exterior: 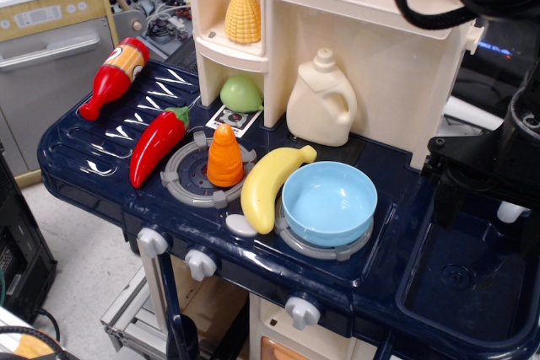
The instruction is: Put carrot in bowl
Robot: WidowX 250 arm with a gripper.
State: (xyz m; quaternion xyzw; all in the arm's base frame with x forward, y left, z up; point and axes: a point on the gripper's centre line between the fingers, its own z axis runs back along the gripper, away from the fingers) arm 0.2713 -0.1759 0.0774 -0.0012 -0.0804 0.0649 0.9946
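The carrot, a small orange ridged cone, stands upright on the left burner of the toy stove. The light-blue bowl sits empty on the right burner, to the right of the carrot with a yellow banana between them. My gripper is a dark mass at the right edge, above the sink and to the right of the bowl. Its fingers are not clearly visible. It holds nothing that I can see.
A red chili pepper lies left of the carrot, a red ketchup bottle farther back left. A green vegetable, a cream jug and a corn cob stand against the cream shelving. A dark sink is at the right.
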